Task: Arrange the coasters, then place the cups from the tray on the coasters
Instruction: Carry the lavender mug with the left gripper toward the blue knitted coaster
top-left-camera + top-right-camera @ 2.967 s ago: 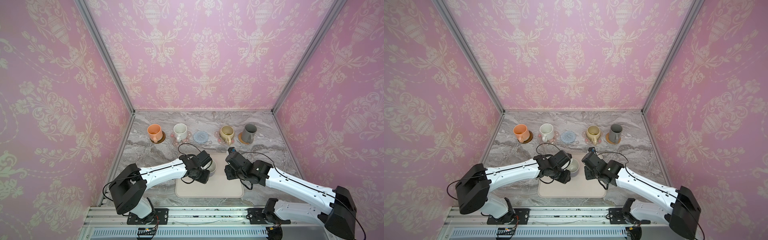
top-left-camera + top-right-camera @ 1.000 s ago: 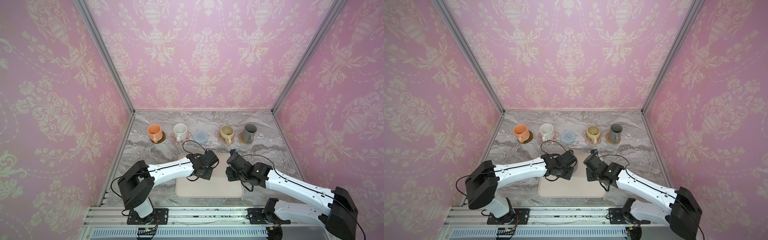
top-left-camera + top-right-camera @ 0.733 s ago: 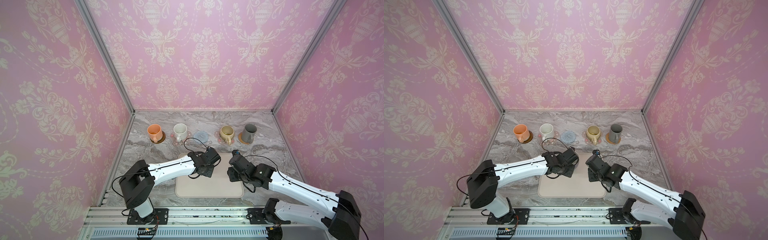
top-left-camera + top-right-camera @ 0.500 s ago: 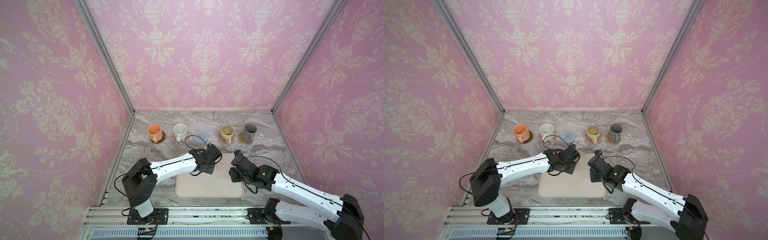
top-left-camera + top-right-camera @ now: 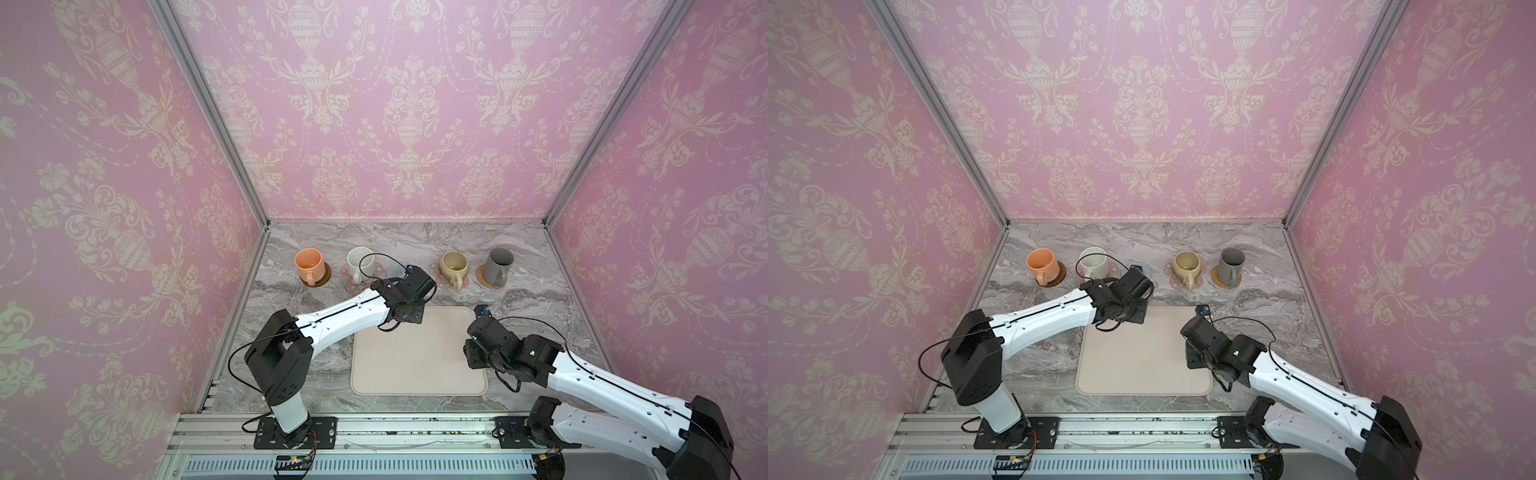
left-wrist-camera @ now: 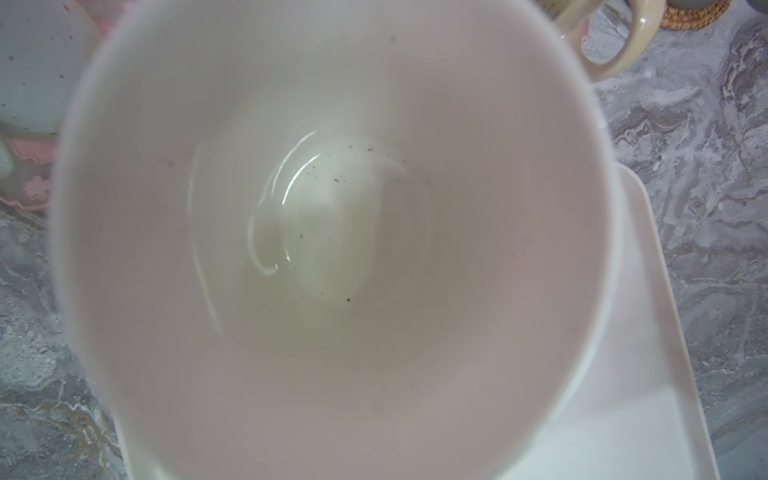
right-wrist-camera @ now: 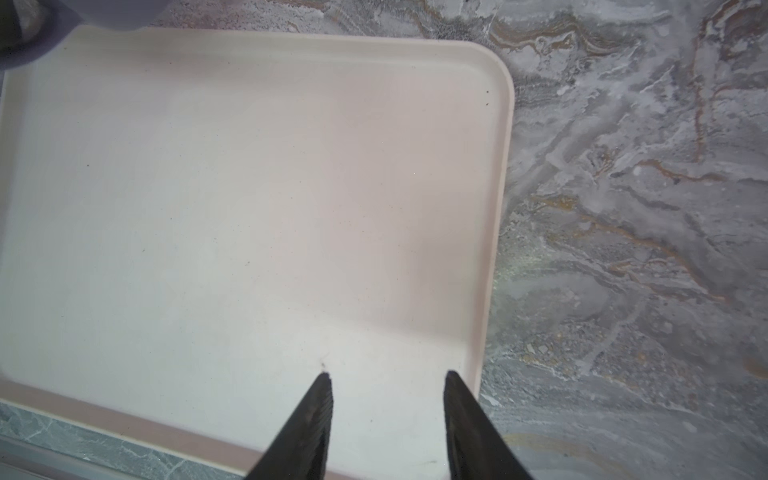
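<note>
- Carrying a lavender glazed mug with white inside (image 6: 332,249) under the left gripper (image 5: 415,286), over the middle of the upper edge of the large cream-beige flat rectangular tray (image 5: 415,374) in both top views, just below the round blue crocheted coaster (image 5: 395,271)
- Cannot see the left fingers behind the mug, but their spread is small; judged clamped on the mug, since it fills the left wrist view and looks clear of the tray floor
- Hovering at the tray's right edge with the right gripper (image 7: 387,374): dark fingertips (image 7: 320,399) moderately apart, nothing between them
- Already seated in the row above the tray: orange-peach mug (image 5: 308,264), speckled white mug (image 5: 360,262), beige-yellow mug (image 5: 454,264), tall dark grey mug (image 5: 497,266), each on a coaster
- Likely stiff, weighty for its size, glossy and slippery, apt to chip on a hard set-down; best taken across the wall at the rim, one finger inside and one outside
- Soft, light coaster, apt to slide or bunch: lower straight and centred before letting go
</note>
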